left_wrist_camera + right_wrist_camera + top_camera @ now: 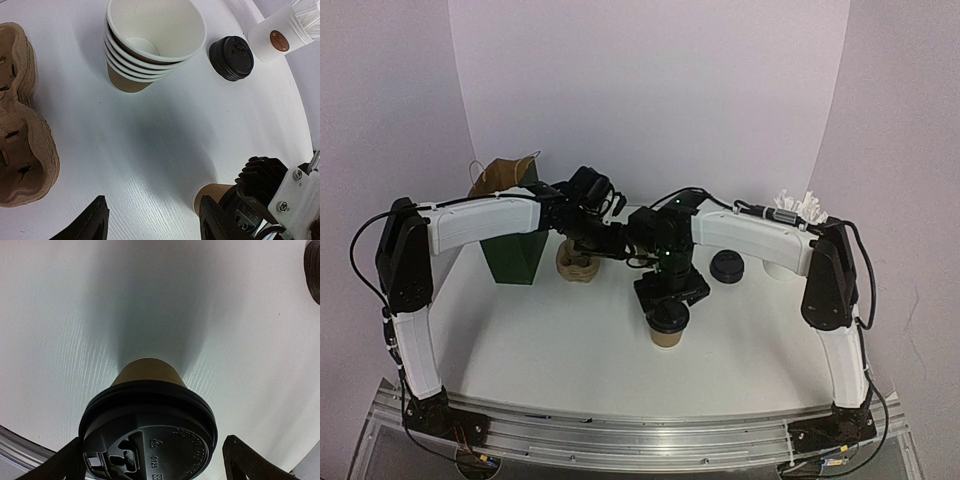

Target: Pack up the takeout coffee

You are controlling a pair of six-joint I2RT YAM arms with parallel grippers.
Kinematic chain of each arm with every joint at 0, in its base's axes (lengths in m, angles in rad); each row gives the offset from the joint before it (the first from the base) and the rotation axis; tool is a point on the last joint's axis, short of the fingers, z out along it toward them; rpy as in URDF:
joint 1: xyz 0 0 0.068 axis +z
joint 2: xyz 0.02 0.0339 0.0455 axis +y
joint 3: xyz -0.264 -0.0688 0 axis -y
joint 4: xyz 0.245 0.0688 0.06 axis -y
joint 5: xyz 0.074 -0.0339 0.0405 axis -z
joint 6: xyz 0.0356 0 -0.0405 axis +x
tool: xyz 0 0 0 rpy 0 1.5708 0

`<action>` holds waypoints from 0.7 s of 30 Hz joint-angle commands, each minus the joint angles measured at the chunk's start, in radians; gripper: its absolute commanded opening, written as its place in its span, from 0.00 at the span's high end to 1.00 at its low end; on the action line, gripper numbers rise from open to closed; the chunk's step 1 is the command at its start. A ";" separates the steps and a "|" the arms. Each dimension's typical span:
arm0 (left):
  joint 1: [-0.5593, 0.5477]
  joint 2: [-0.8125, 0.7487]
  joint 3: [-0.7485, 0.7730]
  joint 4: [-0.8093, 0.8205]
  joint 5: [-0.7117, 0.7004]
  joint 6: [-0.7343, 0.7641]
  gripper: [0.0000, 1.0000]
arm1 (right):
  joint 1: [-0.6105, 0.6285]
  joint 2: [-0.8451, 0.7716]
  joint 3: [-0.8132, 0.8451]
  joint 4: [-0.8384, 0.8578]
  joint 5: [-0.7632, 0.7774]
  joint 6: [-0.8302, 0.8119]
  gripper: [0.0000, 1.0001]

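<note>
Two tools are over the white tabletop (150, 150), and all the action is at the takeout coffee (147, 432). It stands upright on the tabletop, a brown paper body under a black dome lid, near the front edge in the overhead view.

The right tool (156, 462) hangs directly above the coffee with its fingers (250, 460) spread wide, one to each side of the lid. One finger is clear of the lid. The other sits right at the lid's edge, and whether it touches I cannot tell. Nothing is pinched.

The left tool (152, 227) is spread too and holds nothing. It hovers over bare tabletop to the coffee's left and a little farther back. Its camera catches the coffee's brown wall at lower right, with the right tool's black body over it.

Beyond the coffee in that view is a stack of lidless brown cups (150, 45), nested together. Just beside them a stack of spare black lids sits on the tabletop, and a white cup (272, 37) of wrapped sticks stands past that. Well apart to the coffee's left, moulded pulp cup carriers (22, 130) lie stacked. Farther left again, in the overhead view, a dark green bag (515, 250) stands upright.
</note>
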 commanded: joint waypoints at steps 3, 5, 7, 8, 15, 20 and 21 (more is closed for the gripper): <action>-0.002 0.003 0.045 0.014 0.005 0.010 0.39 | -0.017 0.015 0.033 -0.030 0.073 0.000 0.05; -0.003 0.000 0.040 0.014 0.004 0.009 0.39 | -0.017 0.013 0.032 -0.029 0.068 0.000 0.04; -0.003 -0.004 0.036 0.015 0.004 0.006 0.39 | -0.017 0.013 0.027 -0.030 0.057 -0.003 0.03; -0.003 -0.007 0.033 0.015 0.004 0.004 0.39 | -0.017 0.012 0.024 -0.029 0.052 -0.004 0.03; -0.003 -0.015 0.019 0.020 0.007 -0.001 0.39 | -0.016 0.019 0.019 -0.027 0.031 -0.033 0.02; -0.003 -0.019 0.013 0.023 0.005 -0.003 0.39 | -0.016 0.018 0.031 -0.025 0.029 -0.046 0.02; -0.003 -0.019 0.012 0.025 0.005 -0.004 0.39 | -0.016 0.018 0.034 -0.025 0.029 -0.046 0.02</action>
